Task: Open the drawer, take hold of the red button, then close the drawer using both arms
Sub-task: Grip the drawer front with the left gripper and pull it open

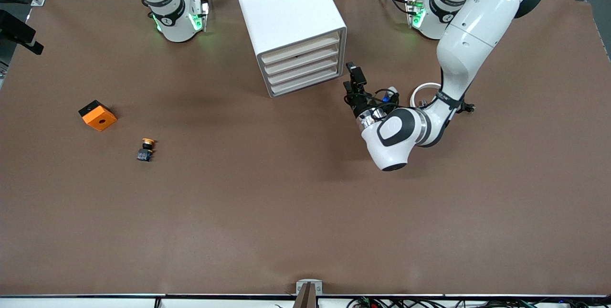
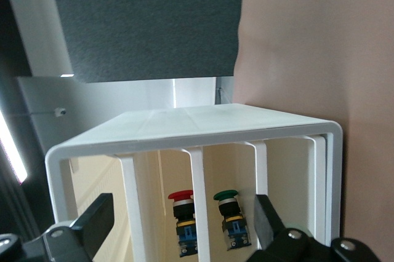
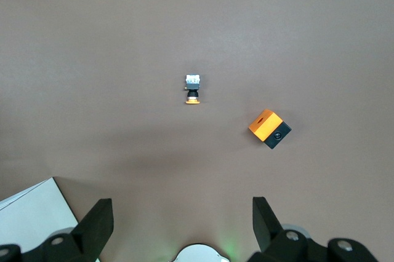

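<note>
Left gripper (image 1: 352,73): fingers (image 2: 92,222) spread wide, empty, at drawer height just in front of drawer fronts.
Right gripper (image 3: 178,225): released, empty, raised high over table; arm waits.
Cabinet (image 1: 291,21): white, four drawers, all closed in front view.
Button (image 2: 182,213): red cap, inside cabinet, straight ahead between left jaws, beside green button (image 2: 229,211).
Yellow button (image 1: 146,149): on table, near orange cube (image 1: 98,115), toward right arm's end.

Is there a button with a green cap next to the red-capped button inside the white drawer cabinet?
Yes, the left wrist view shows a green-capped button standing beside the red-capped button inside the white drawer cabinet.
</note>
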Controlling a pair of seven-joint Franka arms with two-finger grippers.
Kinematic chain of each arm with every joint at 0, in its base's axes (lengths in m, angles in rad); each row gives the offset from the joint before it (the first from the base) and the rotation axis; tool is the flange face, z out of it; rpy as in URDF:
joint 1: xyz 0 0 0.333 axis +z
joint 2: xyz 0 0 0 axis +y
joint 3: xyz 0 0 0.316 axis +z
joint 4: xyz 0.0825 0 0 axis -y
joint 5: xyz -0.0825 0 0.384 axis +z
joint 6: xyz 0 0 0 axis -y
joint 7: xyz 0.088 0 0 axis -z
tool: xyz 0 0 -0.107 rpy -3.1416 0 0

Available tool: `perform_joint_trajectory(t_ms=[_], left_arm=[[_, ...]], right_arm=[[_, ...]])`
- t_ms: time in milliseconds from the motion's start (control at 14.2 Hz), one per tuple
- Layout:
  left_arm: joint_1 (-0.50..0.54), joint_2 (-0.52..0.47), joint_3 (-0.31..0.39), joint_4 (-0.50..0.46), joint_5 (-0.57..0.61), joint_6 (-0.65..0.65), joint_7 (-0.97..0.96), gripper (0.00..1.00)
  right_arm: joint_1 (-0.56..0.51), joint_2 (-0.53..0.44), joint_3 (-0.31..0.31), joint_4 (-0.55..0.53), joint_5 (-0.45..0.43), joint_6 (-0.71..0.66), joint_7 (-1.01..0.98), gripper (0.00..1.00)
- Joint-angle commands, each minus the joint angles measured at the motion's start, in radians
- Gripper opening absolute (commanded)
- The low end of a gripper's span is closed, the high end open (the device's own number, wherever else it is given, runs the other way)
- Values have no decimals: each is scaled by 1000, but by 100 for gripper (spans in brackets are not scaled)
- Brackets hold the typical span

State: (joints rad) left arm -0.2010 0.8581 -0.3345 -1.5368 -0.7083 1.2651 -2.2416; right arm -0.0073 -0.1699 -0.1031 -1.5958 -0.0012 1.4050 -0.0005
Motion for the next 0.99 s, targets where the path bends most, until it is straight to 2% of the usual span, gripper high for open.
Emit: perform_joint_trajectory(t_ms=[0,141,424,777,919], left_arm=[[-37,38,-3,41,-22,-27,-76,99],[-53,39,-3,41,-23,-29,-92,74],[-84,55,-1,41,-20,-29,-92,67],[-147,55,-1,40,-22,-29,-82,65],[-167,55,0,38,-20,-29,-81,54]], right_arm=[[0,-20,0,-19,4,3,14,100],[-2,-20,0,-19,4,5,14,100],[0,-17,0,-10,4,5,16,100],[0,-16,0,-7,4,-1,14,100],[0,-16,0,-7,4,-1,16,100]])
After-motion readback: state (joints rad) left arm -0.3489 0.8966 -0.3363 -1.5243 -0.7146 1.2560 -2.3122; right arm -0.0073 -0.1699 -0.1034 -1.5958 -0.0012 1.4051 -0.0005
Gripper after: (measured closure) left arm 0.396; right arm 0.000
